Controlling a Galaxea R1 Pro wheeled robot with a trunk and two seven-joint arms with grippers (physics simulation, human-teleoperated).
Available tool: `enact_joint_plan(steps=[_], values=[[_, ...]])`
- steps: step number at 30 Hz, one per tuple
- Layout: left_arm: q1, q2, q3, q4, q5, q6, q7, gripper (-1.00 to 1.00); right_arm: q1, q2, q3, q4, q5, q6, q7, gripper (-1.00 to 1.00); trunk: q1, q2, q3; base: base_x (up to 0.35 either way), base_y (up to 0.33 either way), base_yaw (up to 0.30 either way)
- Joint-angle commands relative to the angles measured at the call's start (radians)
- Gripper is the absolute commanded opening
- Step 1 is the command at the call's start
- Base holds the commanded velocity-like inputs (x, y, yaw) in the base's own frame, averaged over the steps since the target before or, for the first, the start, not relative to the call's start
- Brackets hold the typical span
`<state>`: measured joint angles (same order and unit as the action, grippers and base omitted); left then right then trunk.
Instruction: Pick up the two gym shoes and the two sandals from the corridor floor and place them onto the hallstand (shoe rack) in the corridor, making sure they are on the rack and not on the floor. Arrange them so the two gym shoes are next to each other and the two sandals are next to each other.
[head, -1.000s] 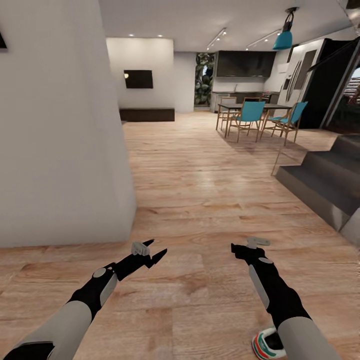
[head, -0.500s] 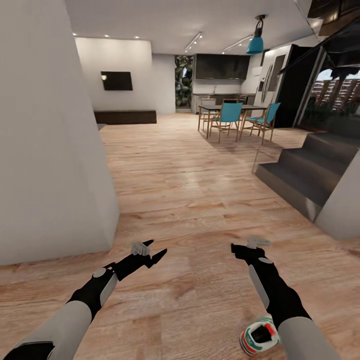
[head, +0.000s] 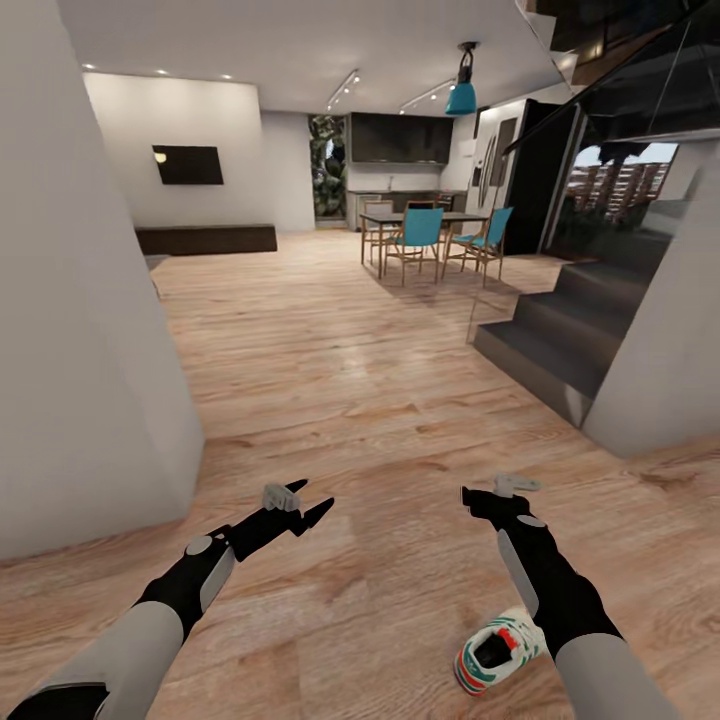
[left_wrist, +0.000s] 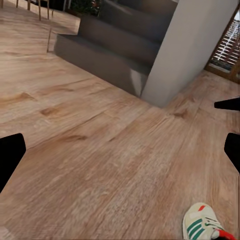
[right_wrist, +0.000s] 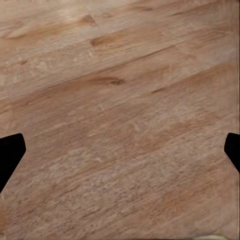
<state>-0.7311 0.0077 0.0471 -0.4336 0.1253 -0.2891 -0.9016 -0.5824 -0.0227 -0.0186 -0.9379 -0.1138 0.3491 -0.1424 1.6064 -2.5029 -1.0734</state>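
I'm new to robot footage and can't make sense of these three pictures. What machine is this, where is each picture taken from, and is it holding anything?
This is a simulated wheeled robot with two arms. The big picture comes from a camera on its head, looking down over the left gripper and the right gripper. The other two come from cameras near each gripper, looking along its two black fingers. Both sets of jaws stand open and hold nothing. One gym shoe, white with green stripes, lies on the wooden corridor floor by the right arm; the left wrist camera catches it too. Farther off stand grey stairs and a dining table with blue chairs.
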Motion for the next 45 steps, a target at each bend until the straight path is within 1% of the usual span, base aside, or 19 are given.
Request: enact_joint_plan(steps=[1,25,45], values=[[-0.001,0.000,0.002,0.001,0.002,-0.002,-0.005,1.00,0.000,0.000,0.002,-0.001,-0.010,0.004,-0.006,1.00,0.000,0.000,0.000,0.000,0.000,-0.235],[0.000,0.000,0.003,0.003,0.002,-0.002,-0.005,1.00,0.000,0.000,0.002,-0.001,-0.010,0.004,-0.005,1.00,0.000,0.000,0.012,0.000,0.000,-0.251],[-0.001,0.000,0.003,0.003,0.002,-0.003,-0.005,1.00,0.000,0.000,0.002,-0.002,-0.010,0.004,-0.006,1.00,0.000,0.000,0.011,0.000,0.000,-0.292]])
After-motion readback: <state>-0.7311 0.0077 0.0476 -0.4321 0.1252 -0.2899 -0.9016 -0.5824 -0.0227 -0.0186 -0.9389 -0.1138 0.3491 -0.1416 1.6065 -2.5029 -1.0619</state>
